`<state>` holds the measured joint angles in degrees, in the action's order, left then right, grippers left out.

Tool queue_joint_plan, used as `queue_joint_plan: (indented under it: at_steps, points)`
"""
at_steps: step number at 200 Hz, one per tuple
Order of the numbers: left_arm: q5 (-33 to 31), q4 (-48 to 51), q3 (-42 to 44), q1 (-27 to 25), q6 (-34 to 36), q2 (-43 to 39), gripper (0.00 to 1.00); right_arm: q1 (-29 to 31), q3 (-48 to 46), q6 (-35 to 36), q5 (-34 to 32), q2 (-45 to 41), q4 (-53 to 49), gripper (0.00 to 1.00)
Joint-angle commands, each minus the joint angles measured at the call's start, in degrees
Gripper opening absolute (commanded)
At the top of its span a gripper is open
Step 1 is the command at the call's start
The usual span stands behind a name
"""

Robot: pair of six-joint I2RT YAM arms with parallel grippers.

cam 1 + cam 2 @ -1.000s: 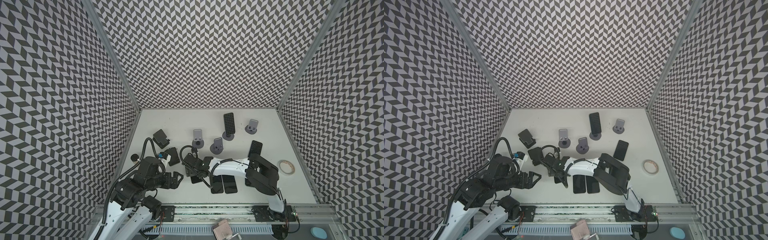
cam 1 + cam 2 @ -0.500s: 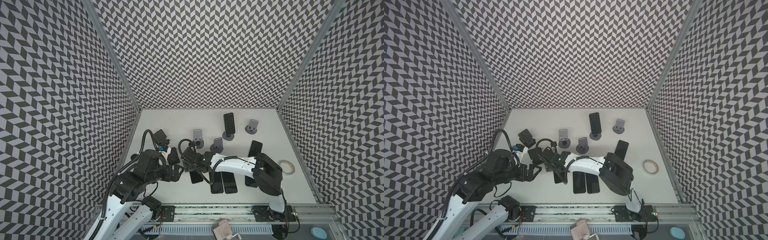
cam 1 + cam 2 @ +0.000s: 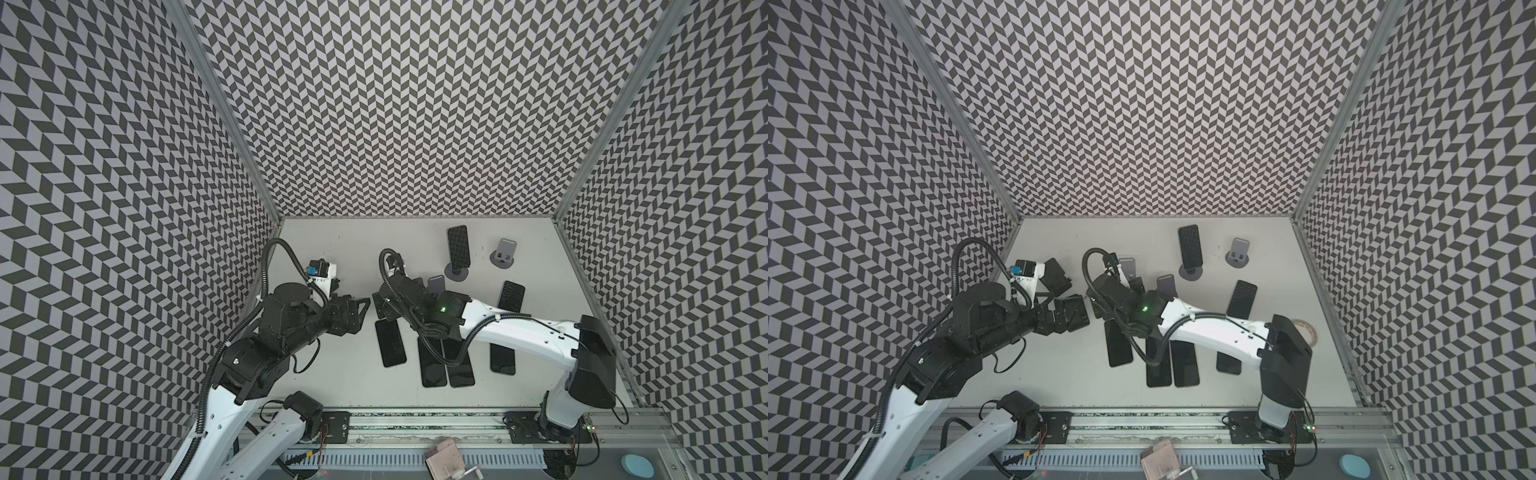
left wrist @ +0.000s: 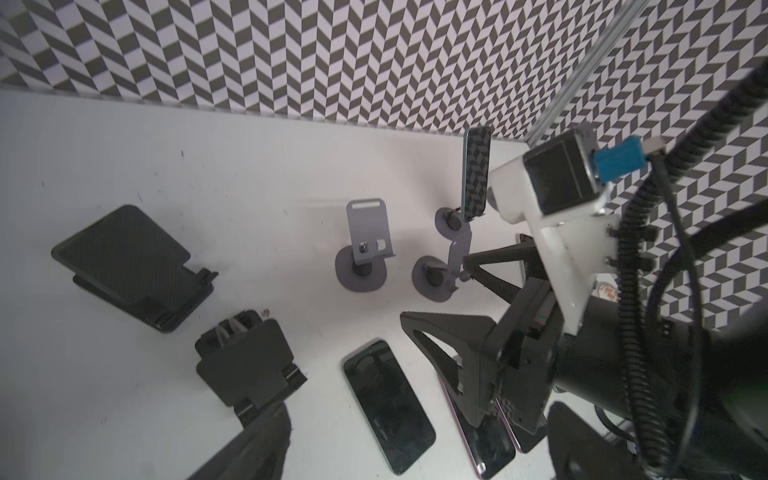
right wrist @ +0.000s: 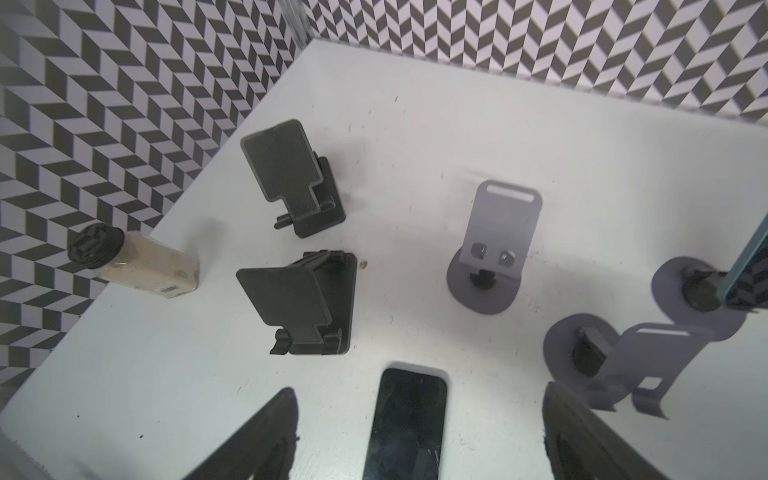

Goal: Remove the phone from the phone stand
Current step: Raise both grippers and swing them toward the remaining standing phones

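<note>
An empty grey stand (image 4: 368, 237) stands on the white counter (image 4: 187, 137). Just beside it is a second grey stand (image 4: 436, 276). Farther from it, toward the wall, an upright phone (image 4: 475, 174) sits on a third stand (image 4: 446, 220). A large black stand (image 4: 124, 257), a small black stand (image 4: 249, 365) and a flat phone (image 4: 388, 407) lie near it.

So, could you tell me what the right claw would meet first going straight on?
Probably the flat phone lying just ahead of the right claw, framed by its open fingers; the height above it is unclear.

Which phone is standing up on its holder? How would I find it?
Look at the white table, near its back edge by the zigzag wall. There stands the phone on a round grey stand, beside an empty grey stand. It is the only phone upright; the other phones lie flat.
</note>
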<state>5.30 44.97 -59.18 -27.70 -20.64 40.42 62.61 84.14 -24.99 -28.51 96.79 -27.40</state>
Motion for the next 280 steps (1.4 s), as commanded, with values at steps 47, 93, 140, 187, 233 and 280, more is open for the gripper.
queue_joint_plan:
  at_steps: [47, 93, 140, 187, 233, 280]
  points:
    - [-0.99, -21.61, -10.75, 0.25, 1.29, 18.72, 0.95, -20.02, -3.74, 10.13, 10.05, -12.58, 6.22, 0.88]
    - [2.08, -23.65, -22.44, 0.16, 4.56, 34.52, 0.95, -26.89, -9.14, 13.29, 10.20, -18.94, 8.63, 0.87]
    - [6.61, -29.43, -26.07, 0.27, 1.77, 43.98, 0.93, -33.24, -9.68, 12.03, 14.31, -20.17, 6.19, 0.89]
    - [12.62, -32.59, -26.32, 0.22, -1.47, 51.15, 0.93, -34.85, -12.12, 13.41, 14.07, -20.21, 6.88, 0.94]
    - [17.05, -29.65, -27.48, -0.93, -0.99, 55.03, 0.92, -34.91, -12.97, 13.02, 13.91, -18.10, 9.65, 0.94]
    - [18.87, -28.73, -27.90, -2.00, -0.32, 56.17, 0.92, -34.90, -12.15, 10.55, 14.12, -16.87, 8.63, 0.95]
